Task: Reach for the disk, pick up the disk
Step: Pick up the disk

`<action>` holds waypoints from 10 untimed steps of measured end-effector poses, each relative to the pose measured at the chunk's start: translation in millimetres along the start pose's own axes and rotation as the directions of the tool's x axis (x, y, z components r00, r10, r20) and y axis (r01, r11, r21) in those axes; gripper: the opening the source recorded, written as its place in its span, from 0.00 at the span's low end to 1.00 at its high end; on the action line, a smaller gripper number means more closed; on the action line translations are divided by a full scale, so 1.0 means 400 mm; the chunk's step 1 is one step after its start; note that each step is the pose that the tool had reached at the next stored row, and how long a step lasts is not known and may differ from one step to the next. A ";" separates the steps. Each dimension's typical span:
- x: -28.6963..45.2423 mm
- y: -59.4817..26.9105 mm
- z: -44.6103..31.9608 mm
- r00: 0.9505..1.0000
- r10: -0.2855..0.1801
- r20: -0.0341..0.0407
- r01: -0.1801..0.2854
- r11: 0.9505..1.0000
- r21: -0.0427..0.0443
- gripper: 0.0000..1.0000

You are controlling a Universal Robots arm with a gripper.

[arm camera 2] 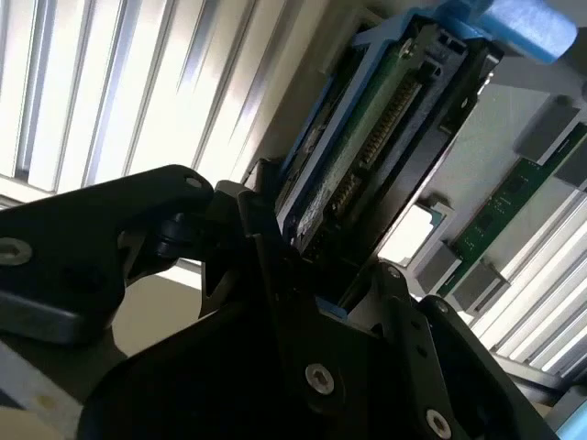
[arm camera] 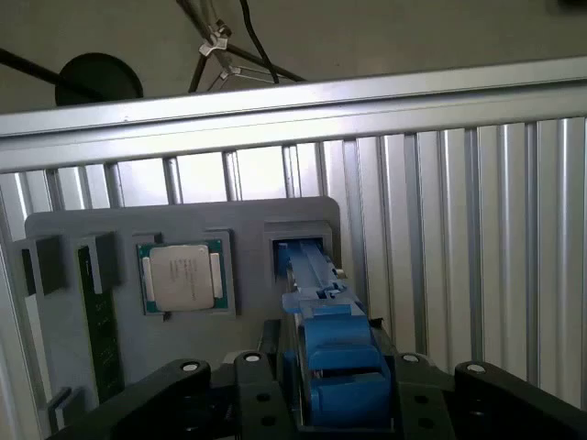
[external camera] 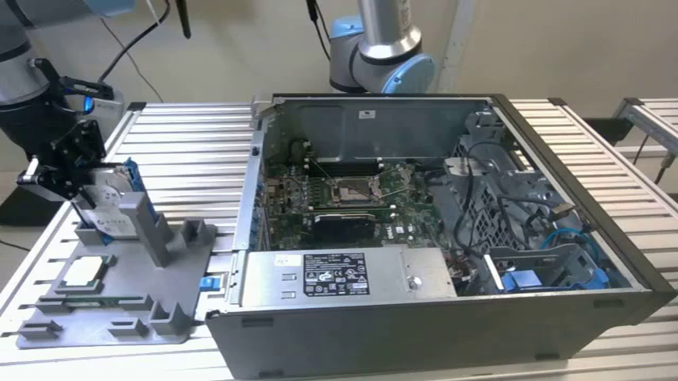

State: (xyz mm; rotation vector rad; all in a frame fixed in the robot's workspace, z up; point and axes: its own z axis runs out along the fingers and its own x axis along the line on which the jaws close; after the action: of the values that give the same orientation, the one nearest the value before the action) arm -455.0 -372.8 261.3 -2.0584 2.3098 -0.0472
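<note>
While disk (external camera: 110, 208) stands upright in grey fixture (external camera: 127, 308), end effector (external camera: 76, 176) clamps its sides.

Showing one disk (arm camera: 321, 302), one gripper (arm camera: 335, 380), one square chip (arm camera: 181, 278), one memory stick (arm camera: 97, 330), one grey holder (arm camera: 248, 218), one open computer case (external camera: 424, 337).

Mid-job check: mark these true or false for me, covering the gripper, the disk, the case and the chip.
1. The gripper is at the disk. True.
2. The disk lies flat on the table. False: it stands on edge in a slot of the grey fixture.
3. The computer case is closed. False: it is open, and the motherboard is exposed.
4. A square chip sits in the fixture beside the disk's slot. True.
</note>
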 end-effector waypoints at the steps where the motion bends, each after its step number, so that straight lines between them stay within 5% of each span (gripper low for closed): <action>1: 0.000 -0.001 0.000 1.000 0.000 0.000 0.000 1.000 -0.004 1.00; 5: 0.000 -0.003 -0.001 1.000 0.000 0.000 0.000 1.000 -0.026 1.00; 10: 0.000 -0.008 -0.009 1.000 0.001 0.011 -0.001 0.999 -0.035 1.00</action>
State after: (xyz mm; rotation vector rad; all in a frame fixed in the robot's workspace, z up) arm -451.8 -373.1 265.2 -2.0681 2.3216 0.0040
